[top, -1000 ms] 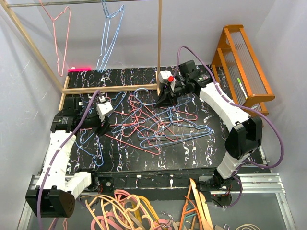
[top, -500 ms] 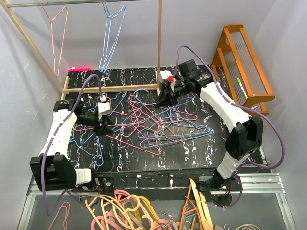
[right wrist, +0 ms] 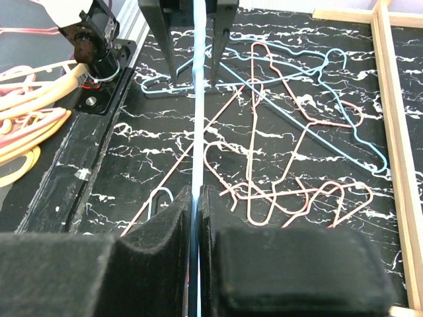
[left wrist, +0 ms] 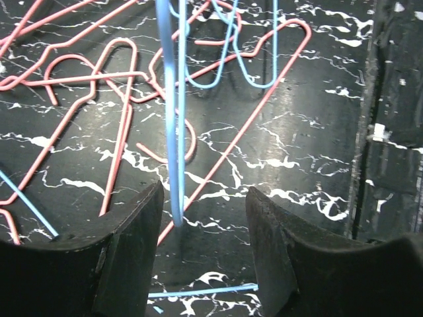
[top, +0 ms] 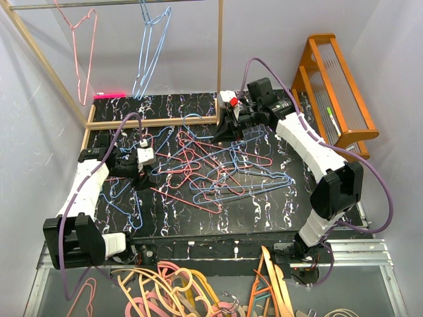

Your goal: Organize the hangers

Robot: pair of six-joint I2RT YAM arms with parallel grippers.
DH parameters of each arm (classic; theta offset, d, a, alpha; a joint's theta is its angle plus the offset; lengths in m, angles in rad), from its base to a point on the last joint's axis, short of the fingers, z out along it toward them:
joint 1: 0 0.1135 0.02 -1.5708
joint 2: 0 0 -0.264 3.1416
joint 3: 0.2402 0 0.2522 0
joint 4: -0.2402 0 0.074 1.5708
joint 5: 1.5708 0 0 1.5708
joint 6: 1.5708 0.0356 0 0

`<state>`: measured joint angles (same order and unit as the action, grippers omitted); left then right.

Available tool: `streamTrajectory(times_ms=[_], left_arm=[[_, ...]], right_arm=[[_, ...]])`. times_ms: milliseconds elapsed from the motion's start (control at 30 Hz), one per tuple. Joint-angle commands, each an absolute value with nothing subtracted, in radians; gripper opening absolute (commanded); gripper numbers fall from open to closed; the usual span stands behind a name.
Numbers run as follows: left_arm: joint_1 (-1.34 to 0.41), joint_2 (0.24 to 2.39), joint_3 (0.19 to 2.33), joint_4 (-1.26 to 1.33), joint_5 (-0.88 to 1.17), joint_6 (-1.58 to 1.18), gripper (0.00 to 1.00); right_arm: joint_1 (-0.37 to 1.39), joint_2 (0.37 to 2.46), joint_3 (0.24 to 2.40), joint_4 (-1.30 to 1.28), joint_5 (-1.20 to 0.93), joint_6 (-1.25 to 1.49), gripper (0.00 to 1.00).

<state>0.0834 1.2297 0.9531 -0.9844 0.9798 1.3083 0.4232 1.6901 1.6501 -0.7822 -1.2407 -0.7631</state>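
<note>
Cream, orange and pink thick hangers [top: 165, 284] lie heaped below the table [top: 291, 211], whose near right corner is bare. The left gripper [left wrist: 205, 195] has its jaws apart, with one light blue wire [left wrist: 173, 132] standing between them. Mid-table, tangled wire hangers [top: 218, 175], pink-red and light blue, overlap too much to count. The right gripper [right wrist: 195, 193] is clamped on a light blue hanger [right wrist: 197, 99], just beside a wooden post [top: 219, 59]. Behind, the rail [top: 99, 5] carries one pink-red hanger [top: 84, 59] and blue ones [top: 149, 53]. An orange rack [top: 337, 86] stands far right.
</note>
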Motion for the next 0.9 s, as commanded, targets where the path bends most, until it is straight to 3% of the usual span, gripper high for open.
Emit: streamTrajectory(times_ms=[0,200,267,367,400,533,667,733,833,867], left_arm=[[0.09,1.262,0.945,-0.86,1.016,1.291,0.48],[0.089,1.294,0.979,-0.817,1.057,1.259,0.1],[0.09,1.285,0.994,-0.803,1.062,1.226,0.11],[0.089,1.272,1.013,-0.822,1.07,1.199,0.34],[0.089,1.265,1.015,-0.822,1.074,1.188,0.37],[0.089,1.228,1.005,-0.777,1.091,1.118,0.42],[0.09,1.235,1.008,-0.785,1.1,1.116,0.21],[0.089,1.255,1.026,-0.836,1.115,1.163,0.0],[0.089,1.304,1.087,-1.026,1.153,1.375,0.0],[0.089,1.324,1.111,-1.072,1.157,1.397,0.0]], right_arm=[[0.422,1.668,1.73,-0.729,-1.264,-0.713,0.08],[0.421,1.681,1.736,-0.732,-1.281,-0.685,0.08],[0.421,1.684,1.731,-0.732,-1.281,-0.686,0.08],[0.421,1.689,1.727,-0.732,-1.279,-0.687,0.08],[0.421,1.691,1.727,-0.732,-1.279,-0.689,0.08],[0.421,1.704,1.733,-0.724,-1.28,-0.688,0.08],[0.422,1.712,1.737,-0.7,-1.285,-0.669,0.08],[0.422,1.713,1.738,-0.692,-1.285,-0.661,0.08],[0.422,1.713,1.731,-0.666,-1.283,-0.635,0.08],[0.421,1.712,1.729,-0.66,-1.285,-0.632,0.13]])
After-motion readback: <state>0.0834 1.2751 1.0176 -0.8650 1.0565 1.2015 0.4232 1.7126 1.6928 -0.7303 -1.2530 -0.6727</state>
